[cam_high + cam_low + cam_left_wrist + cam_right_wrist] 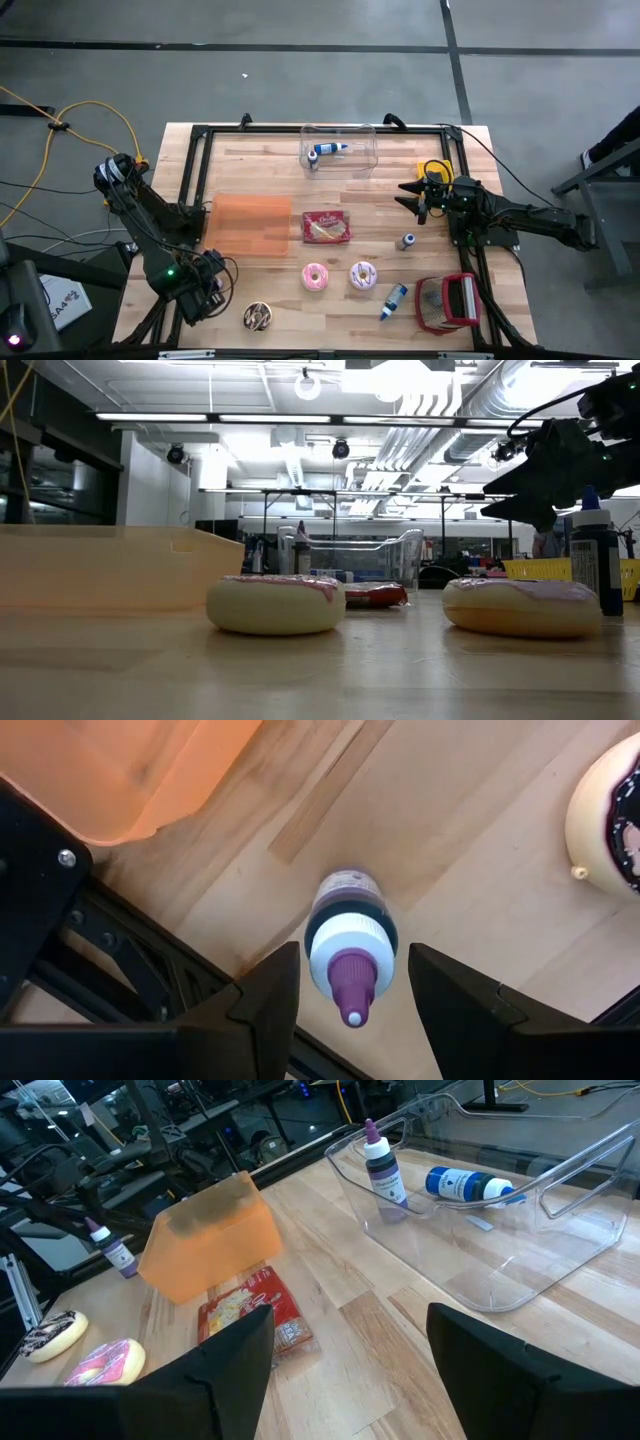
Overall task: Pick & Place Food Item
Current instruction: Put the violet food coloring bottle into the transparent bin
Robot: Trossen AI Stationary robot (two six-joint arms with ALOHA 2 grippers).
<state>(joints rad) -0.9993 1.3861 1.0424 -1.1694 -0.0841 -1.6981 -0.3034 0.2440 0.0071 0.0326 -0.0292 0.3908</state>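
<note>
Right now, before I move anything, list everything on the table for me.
clear bin: one, transparent, far centre
bottles in the bin: two, purple-capped upright, blue lying
orange bin: one, left of centre
snack packet: one, red, beside the orange bin
pink and pale purple donuts: one each, near centre
chocolate donut: one, near edge
small bottle: one, dark, upright, right of centre
blue bottle: one, lying, near right
red basket: one, near right corner
yellow basket: one, far right
purple-capped bottle: one, under the left gripper
left gripper: open, near left
right gripper: open, right side
</note>
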